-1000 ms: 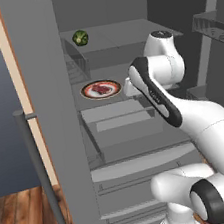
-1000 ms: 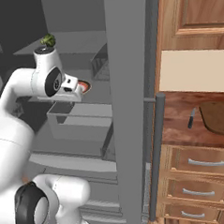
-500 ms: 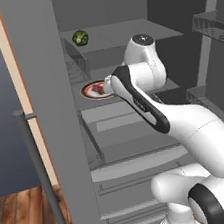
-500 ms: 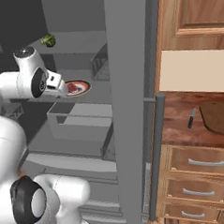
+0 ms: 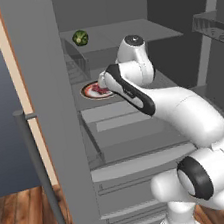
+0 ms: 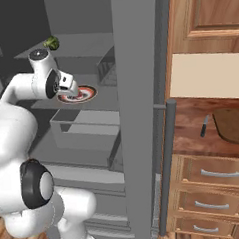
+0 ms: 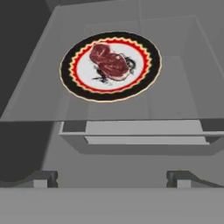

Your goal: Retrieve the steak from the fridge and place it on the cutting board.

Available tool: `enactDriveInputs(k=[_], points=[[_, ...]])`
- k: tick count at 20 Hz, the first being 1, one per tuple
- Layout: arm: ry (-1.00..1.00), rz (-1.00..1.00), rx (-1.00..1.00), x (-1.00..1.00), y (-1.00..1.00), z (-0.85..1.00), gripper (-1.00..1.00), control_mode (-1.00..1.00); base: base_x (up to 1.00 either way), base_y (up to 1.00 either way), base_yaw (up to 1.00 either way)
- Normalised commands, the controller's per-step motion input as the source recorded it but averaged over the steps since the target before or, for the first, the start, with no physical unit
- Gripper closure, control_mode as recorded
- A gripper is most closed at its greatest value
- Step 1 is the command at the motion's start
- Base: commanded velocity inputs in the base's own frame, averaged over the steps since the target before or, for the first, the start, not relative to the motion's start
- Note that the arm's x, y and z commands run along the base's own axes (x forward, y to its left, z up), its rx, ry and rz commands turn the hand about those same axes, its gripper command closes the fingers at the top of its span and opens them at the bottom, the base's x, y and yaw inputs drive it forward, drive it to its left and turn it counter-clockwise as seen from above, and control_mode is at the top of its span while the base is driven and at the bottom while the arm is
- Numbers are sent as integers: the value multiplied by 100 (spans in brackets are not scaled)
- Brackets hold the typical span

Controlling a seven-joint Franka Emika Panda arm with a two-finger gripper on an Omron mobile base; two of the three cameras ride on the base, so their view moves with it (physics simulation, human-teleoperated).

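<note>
The steak (image 7: 109, 59) is a small red marbled slab lying on a round orange-rimmed plate (image 7: 78, 89) on a middle shelf of the open grey fridge (image 5: 137, 130). In the hand view my gripper (image 7: 111, 179) is open, short of the plate and above the drawer in front of it, with nothing between its fingertips (image 7: 43, 177). From the left base the steak (image 5: 97, 90) shows just left of my wrist. From the right base the gripper (image 6: 69, 87) hangs at the plate's (image 6: 85, 95) near edge. The cutting board (image 6: 233, 125) lies on the wooden countertop at the right.
A green round vegetable (image 5: 80, 37) sits on the shelf above. The thick fridge door (image 6: 137, 115) with its bar handle (image 6: 167, 163) stands between fridge and counter. A knife (image 6: 204, 126) lies beside the board. A pulled-out drawer (image 6: 84, 131) sits under the plate's shelf.
The arm has swung left and further into the fridge, bringing the hand close to the plate. The steak and plate have not moved.
</note>
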Motion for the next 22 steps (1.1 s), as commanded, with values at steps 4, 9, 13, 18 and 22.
enactDriveInputs(k=[4,9,13,18,22], points=[[1,0,0,88,0,-2,-100,-100,0,0,0],[0,2,0,55,0,-40,-100,-100,0,0,0],[0,3,0,39,0,-21,-100,-100,0,0,0],[0,2,-4,37,0,-10,-100,-100,0,0,0],[0,8,-15,11,5,-40,-100,-100,0,0,0]])
